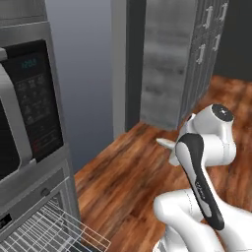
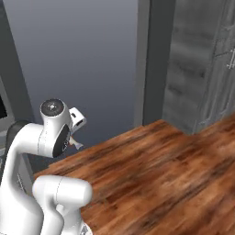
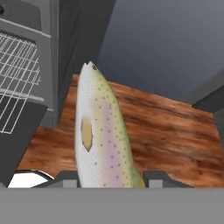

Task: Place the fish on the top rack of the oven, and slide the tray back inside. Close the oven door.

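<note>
A: How many things do you count?
B: One fish [image 3: 99,131], one rack [image 1: 47,232], one oven [image 1: 39,197], one microwave [image 1: 29,103] above it.
A: And the fingers [image 3: 111,177]?
B: Closed tight on the fish's middle; its head points away, over the wood floor [image 3: 170,135].
A: Where's the rack?
B: Pulled out past the oven's mouth, over the lowered door [image 3: 19,131], off to the fish's left. Bare floor lies beyond, up to the cabinets [image 1: 172,64].
</note>
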You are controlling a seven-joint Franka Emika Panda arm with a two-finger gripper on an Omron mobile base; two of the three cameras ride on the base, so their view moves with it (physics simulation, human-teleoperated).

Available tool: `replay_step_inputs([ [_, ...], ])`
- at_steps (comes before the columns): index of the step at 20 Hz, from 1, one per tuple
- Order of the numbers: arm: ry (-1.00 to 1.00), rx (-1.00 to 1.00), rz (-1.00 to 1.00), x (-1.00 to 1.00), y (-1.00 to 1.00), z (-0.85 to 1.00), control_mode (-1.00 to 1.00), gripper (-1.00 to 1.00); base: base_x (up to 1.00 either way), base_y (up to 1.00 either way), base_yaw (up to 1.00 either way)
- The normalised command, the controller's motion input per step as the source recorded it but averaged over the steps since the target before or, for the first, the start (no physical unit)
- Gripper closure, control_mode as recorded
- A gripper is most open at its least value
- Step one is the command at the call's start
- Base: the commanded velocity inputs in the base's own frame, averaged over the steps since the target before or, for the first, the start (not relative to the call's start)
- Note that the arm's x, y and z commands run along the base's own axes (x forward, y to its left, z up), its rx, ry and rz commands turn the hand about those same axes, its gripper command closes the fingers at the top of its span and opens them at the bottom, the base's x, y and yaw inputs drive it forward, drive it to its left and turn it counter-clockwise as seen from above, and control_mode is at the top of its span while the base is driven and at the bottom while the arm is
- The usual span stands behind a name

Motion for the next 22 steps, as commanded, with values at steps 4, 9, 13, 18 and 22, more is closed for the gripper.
replay_step_inputs([
  [4, 0.00, 0.00, 0.00, 0.00, 0.00, 0.00, 1.00, 1.00, 0.87, -0.13, 0.47],
  [9, 0.00, 0.00, 0.00, 0.00, 0.00, 0.00, 1.00, 1.00, 0.80, -0.40, 0.43],
  [13, 0.00, 0.00, 0.00, 0.00, 0.00, 0.00, 1.00, 1.00, 0.62, -0.44, 0.55],
  [18, 0.00, 0.00, 0.00, 0.00, 0.00, 0.00, 1.00, 1.00, 0.33, -0.44, 0.66],
  [22, 0.00, 0.00, 0.00, 0.00, 0.00, 0.00, 1.00, 1.00, 0.15, -0.42, 0.69],
])
